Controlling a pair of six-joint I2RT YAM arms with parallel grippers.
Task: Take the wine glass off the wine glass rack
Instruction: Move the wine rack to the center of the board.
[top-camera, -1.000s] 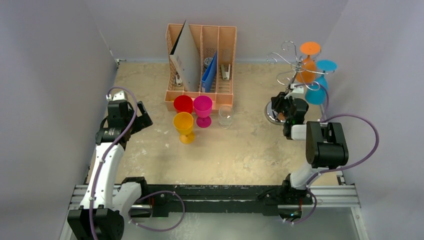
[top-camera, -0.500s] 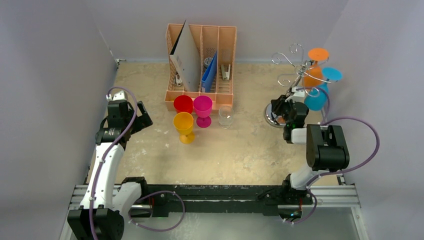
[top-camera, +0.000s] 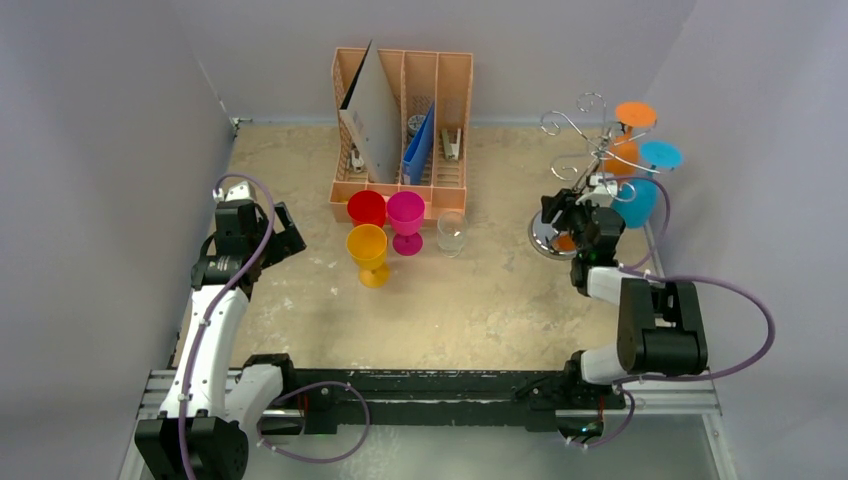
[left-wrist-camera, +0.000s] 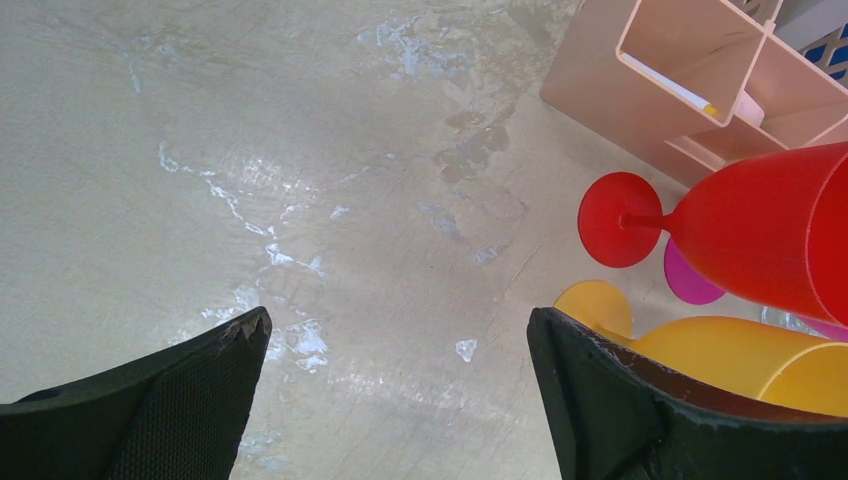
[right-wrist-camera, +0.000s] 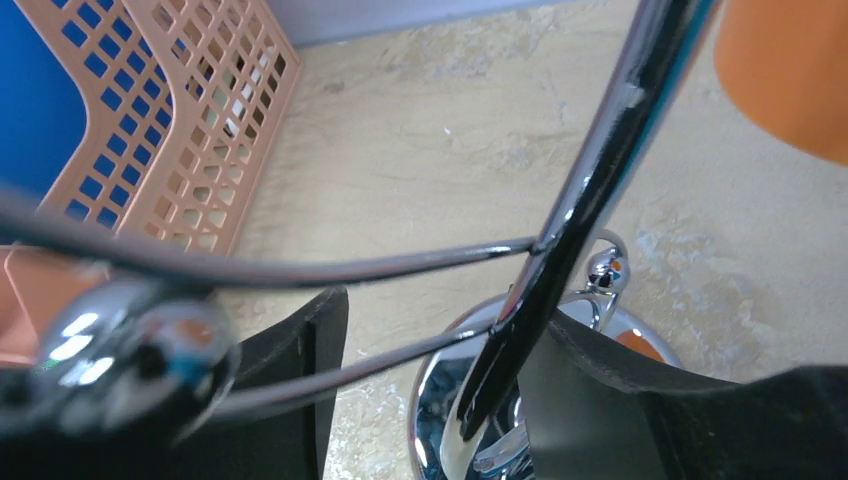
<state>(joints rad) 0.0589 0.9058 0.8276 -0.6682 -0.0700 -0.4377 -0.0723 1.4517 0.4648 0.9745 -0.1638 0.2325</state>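
**Status: right pincer (top-camera: 560, 209) released, astride the wine glass rack (top-camera: 597, 150); both glasses on it**

The right pincer sits low at the rack, just above the shiny disc base (top-camera: 543, 236). In the wrist view the jaws are parted and the stem (right-wrist-camera: 565, 210) runs up between the two fingers (right-wrist-camera: 290, 400). There is a clear gap on one side. The stem passes close to the other finger, and I cannot tell if they touch. The pincer is not clamped on the stem and holds no glass.

The rack stands at the far right of the counter (top-camera: 470, 300), close to the right wall. Its stem leans up and away from the pincer. Two glasses hang upside down, foot uppermost, from the looping arms on its right side:
- orange wine glass (top-camera: 634, 114) — the higher one, with its bowl partly hidden behind the wires
- blue wine glass (top-camera: 636, 203) — just beside it and lower, with its bowl near the right arm's wrist

Neither glass is in the pincer.

The left pincer (left-wrist-camera: 397, 322) is released with its jaws wide, and only bare counter shows between them. It sits at the left side of the counter, well apart from the rack, pointing toward a cluster of upright glasses:
- red glass (left-wrist-camera: 760, 230)
- yellow glass (left-wrist-camera: 740, 355) — nearest the pincer's finger in the wrist view
- magenta glass (top-camera: 406, 212)
- clear glass (top-camera: 451, 232) — just right of the magenta one

All four stand just in front of the peach organiser (top-camera: 466, 110).
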